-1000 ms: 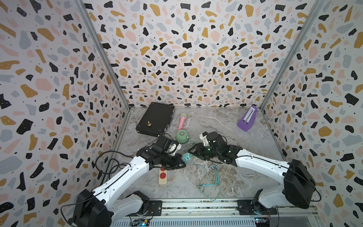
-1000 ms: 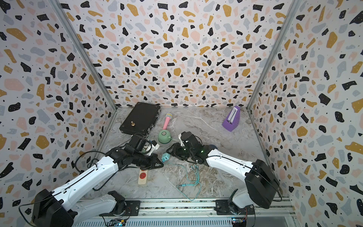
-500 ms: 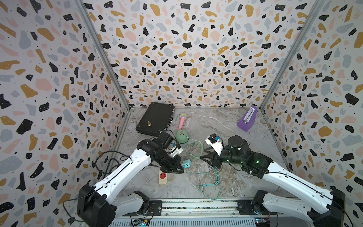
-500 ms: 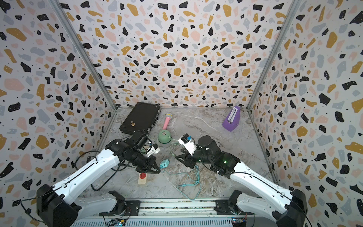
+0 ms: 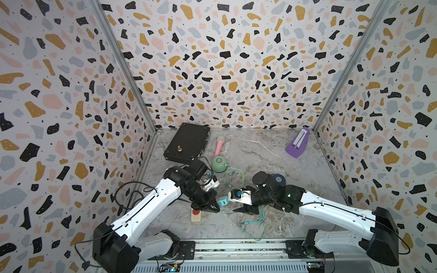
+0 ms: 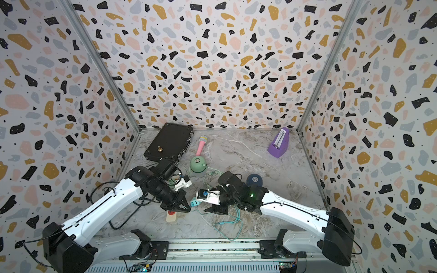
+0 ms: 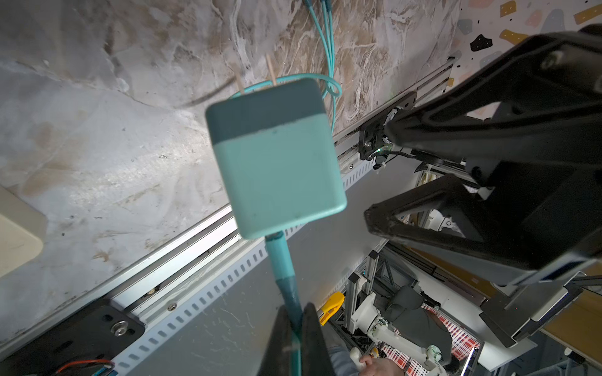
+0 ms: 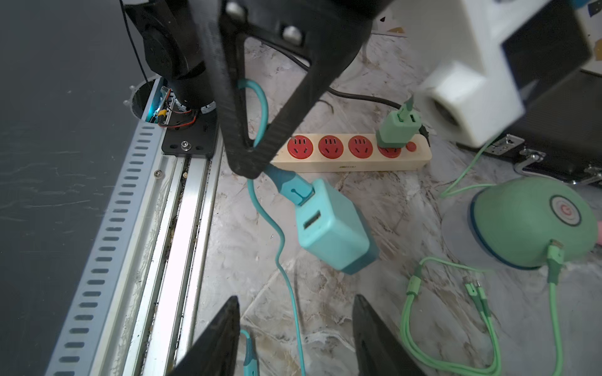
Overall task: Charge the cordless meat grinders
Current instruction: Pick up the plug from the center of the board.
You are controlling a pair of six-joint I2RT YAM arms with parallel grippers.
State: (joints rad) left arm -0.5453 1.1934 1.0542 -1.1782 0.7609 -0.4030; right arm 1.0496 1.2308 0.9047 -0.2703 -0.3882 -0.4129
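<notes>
Black case back left. Mint grinder just in front of it, green cable plugged in its side. Navy grinder right of centre, partly behind right arm. Left gripper pinched on teal cable; teal adapter hangs from it near power strip. Right gripper jaws apart, empty.

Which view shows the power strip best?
Right wrist view: most of the power strip shows, four red sockets, a green plug in one. In both top views the left gripper covers most of it. The left wrist view catches only a corner.
</notes>
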